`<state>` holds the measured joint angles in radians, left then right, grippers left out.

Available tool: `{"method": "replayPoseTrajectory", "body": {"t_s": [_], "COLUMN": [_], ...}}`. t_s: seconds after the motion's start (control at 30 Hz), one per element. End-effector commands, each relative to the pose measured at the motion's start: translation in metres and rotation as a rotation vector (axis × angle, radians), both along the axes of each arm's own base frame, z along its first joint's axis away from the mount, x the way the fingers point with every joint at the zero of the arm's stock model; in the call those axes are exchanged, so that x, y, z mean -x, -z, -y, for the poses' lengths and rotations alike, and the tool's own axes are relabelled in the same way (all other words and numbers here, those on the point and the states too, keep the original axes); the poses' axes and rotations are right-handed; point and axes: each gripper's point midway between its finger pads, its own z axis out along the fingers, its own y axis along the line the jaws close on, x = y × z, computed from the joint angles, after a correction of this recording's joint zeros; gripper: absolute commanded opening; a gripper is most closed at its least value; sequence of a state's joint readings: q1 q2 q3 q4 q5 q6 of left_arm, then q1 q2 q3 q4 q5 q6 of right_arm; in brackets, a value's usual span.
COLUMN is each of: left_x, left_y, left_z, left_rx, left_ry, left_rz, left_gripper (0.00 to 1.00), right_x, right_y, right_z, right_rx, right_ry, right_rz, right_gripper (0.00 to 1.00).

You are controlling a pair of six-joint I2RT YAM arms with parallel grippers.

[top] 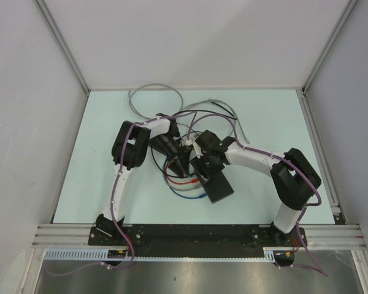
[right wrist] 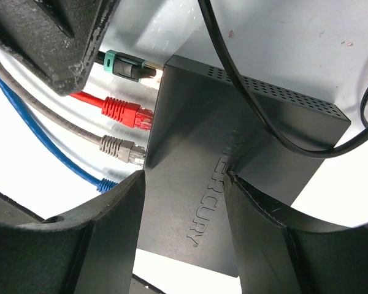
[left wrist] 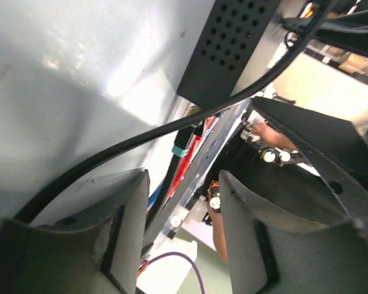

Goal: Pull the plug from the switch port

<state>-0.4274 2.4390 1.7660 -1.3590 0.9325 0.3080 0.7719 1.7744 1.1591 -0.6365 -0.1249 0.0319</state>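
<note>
The switch [top: 219,189] is a flat black box lying right of centre, and its vented edge [left wrist: 230,43] shows at the top of the left wrist view. Along its port face sit a black plug with a teal collar [right wrist: 124,65], a red plug [right wrist: 124,113], a grey plug [right wrist: 118,147] and a blue plug [right wrist: 104,183]. My right gripper [right wrist: 185,177] is open, its fingertips spread and resting on the switch's lettered top. My left gripper [left wrist: 183,184] is open and holds nothing, just beside the teal-collared plug [left wrist: 180,149]. I cannot tell whether that plug sits in its port.
A thin black cord [right wrist: 245,104] crosses over the switch and runs in front of the left fingers [left wrist: 135,139]. Grey cable loops [top: 153,89] lie at the back of the table. Red and blue cables [top: 183,187] curl left of the switch. White walls enclose three sides.
</note>
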Motion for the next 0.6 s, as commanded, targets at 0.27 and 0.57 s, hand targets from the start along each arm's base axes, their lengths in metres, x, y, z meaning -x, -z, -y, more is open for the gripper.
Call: {"method": "replayPoseTrajectory", "body": {"t_s": [0.27, 0.57], "left_x": [-0.012, 0.002], "left_y": [0.051, 0.068], "left_z": [0.012, 0.017], "left_rx": [-0.086, -0.131], "left_ry": [-0.026, 0.002], "left_rz": [-0.001, -0.037], "left_gripper": [0.44, 0.37], "right_x": [0.033, 0.032], "right_y": [0.060, 0.057], "right_z": [0.050, 0.050], "right_rx": [0.210, 0.203], "right_ry": [-0.007, -0.013], "right_rz": [-0.118, -0.109], "right_gripper": [0.61, 0.61]}}
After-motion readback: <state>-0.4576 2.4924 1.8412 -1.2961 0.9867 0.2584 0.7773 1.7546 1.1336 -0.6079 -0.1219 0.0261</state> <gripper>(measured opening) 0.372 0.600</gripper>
